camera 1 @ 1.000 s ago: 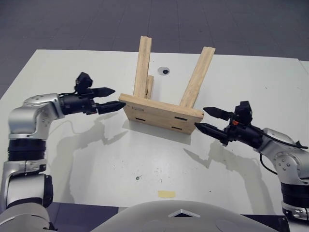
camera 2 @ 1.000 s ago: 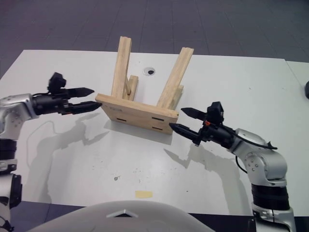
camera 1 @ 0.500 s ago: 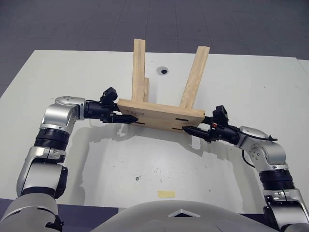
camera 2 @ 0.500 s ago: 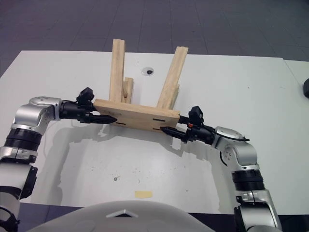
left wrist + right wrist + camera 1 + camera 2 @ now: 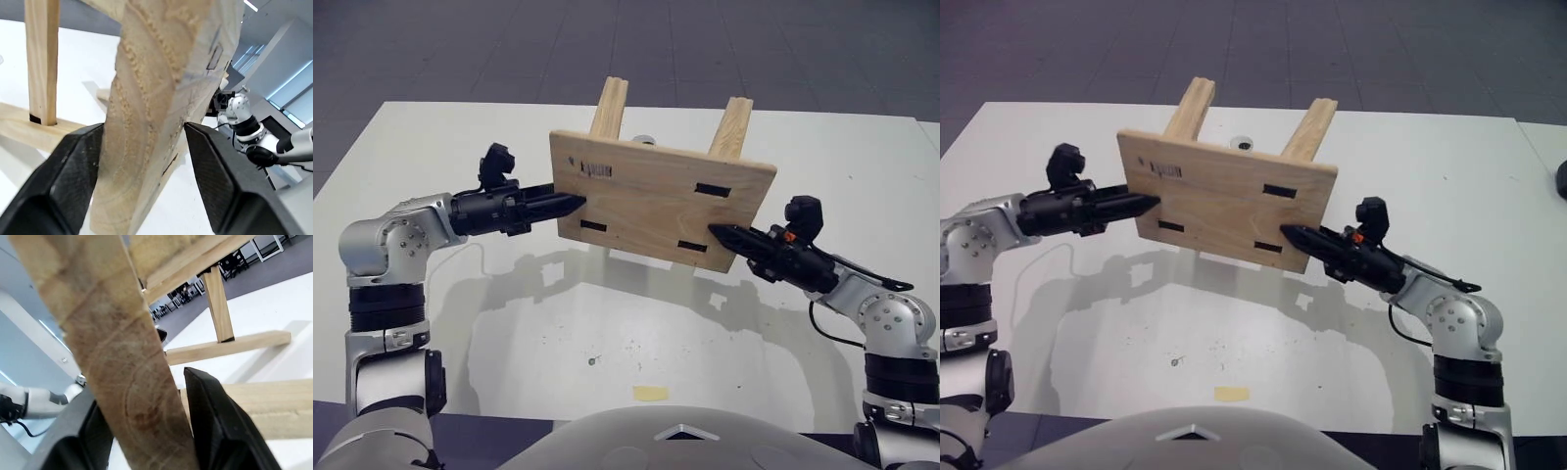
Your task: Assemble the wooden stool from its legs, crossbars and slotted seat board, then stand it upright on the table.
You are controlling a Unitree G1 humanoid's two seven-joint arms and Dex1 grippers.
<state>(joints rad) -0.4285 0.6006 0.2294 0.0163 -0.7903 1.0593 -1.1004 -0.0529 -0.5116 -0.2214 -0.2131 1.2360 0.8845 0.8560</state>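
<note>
seat board [image 5: 656, 201] tilted, fingers [image 5: 546, 204] clamping both side edges

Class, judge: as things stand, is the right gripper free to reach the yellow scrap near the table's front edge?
Probably not: the right gripper is clamped on the seat board, sharing that hold with the left gripper. Nothing else blocks the yellow scrap.

This looks like a lab or office: a white table [image 5: 431, 137], a grey tiled floor [image 5: 460, 39], desks and chairs [image 5: 234, 264] far behind.
</note>
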